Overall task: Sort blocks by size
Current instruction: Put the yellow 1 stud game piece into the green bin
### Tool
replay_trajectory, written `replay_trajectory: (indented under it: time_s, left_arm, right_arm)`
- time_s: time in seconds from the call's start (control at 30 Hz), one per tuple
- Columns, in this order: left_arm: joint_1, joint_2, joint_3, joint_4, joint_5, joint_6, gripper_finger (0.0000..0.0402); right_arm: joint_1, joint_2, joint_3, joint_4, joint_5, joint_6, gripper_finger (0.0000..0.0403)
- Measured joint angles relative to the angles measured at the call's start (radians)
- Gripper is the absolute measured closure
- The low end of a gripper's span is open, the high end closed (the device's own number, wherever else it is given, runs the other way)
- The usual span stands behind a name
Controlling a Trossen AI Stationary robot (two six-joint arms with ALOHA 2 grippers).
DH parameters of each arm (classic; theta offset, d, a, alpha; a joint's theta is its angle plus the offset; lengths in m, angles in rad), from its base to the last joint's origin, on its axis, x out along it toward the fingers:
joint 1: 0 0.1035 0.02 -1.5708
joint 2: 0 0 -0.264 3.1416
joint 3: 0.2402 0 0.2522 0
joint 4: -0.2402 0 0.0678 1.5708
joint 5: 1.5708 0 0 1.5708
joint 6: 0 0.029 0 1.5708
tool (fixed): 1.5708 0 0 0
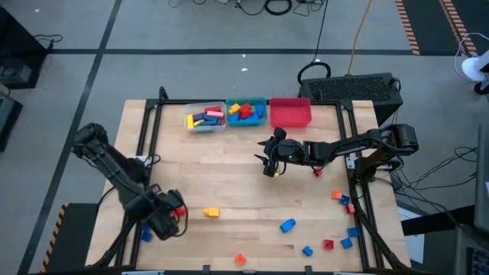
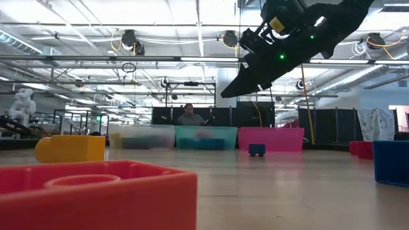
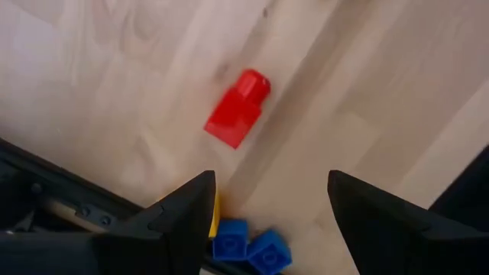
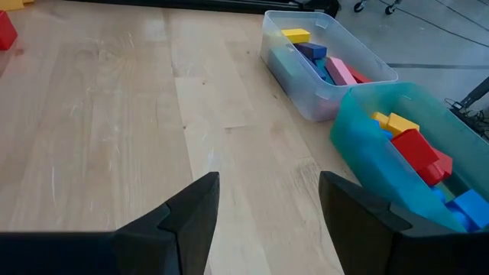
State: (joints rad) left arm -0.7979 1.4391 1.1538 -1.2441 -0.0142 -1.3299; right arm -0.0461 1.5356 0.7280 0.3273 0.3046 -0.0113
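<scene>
- The blocks are partly sorted: long plastic bars in yellow, red, blue and pink lie in the clear rectangular bin (image 1: 205, 118), and medium red, yellow and blue bricks fill the teal bin (image 1: 246, 112). The red bin (image 1: 290, 113) looks empty from above.
- Much remains loose on the wooden table (image 1: 229, 176): a yellow brick (image 1: 211, 212), a blue brick (image 1: 287, 224), an orange cube (image 1: 240, 259), and a scatter of small red, blue and orange pieces (image 1: 344, 221) near the right edge.
- A small red brick (image 3: 238, 108) lies on the table just ahead of the left gripper (image 3: 267, 202), whose jaws stand open and empty; two blue pieces (image 3: 248, 243) sit close beneath them.
- The right gripper (image 4: 267, 202) hovers mid-table in front of the bins, jaws open, holding nothing; no loose block lies between them.
</scene>
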Motion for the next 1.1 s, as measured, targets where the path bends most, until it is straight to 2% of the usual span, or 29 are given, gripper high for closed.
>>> replay_trajectory:
  time_s: [0.17, 0.37, 0.63, 0.87, 1.1]
  left_arm:
    - [-0.053, 0.028, 0.000, -0.060, 0.000, -0.094, 0.0146]
    - [-0.089, 0.112, 0.000, -0.097, 0.073, -0.210, 0.0146]
    - [-0.088, 0.193, -0.006, -0.071, 0.121, -0.128, 0.0146]
    - [-0.106, 0.220, -0.119, 0.004, 0.247, -0.127, 0.0146]
    - [-0.126, 0.220, -0.180, 0.022, 0.251, -0.149, 0.0146]
  right_arm:
    - [0.000, 0.000, 0.000, -0.002, 0.000, 0.000, 0.0193]
    - [0.000, 0.000, 0.000, -0.002, 0.000, 0.000, 0.0193]
    - [0.000, 0.000, 0.000, -0.003, 0.000, 0.009, 0.0193]
    - [0.002, 0.000, 0.000, -0.005, 0.000, 0.030, 0.0193]
    - [0.002, 0.000, 0.000, -0.004, 0.000, 0.028, 0.0193]
